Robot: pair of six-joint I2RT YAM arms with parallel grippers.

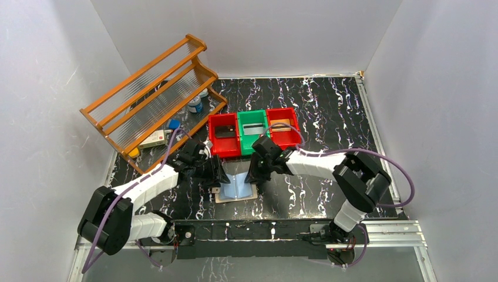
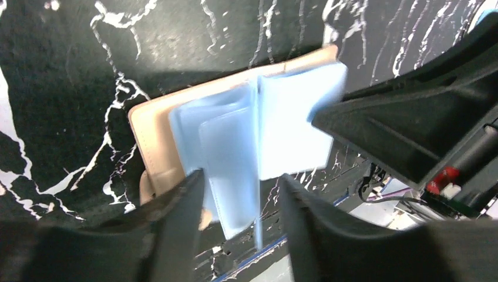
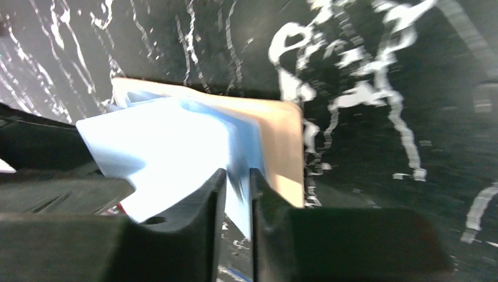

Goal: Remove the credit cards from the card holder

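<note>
The card holder (image 1: 236, 189) is laid open at the near centre of the desk (image 1: 329, 117). Its blue sleeves (image 2: 293, 117), likely limp and slippery, are straddled by the half-open left pincer (image 2: 241, 176). One sleeve edge is flanked by the barely parted right pincer (image 3: 238, 173); whether it is gripped cannot be told.

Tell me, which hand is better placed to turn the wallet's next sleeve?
Probably the right hand: its barely parted fingers flank a pale blue plastic sleeve of the tan leather-like card holder; the left hand stands open.
</note>
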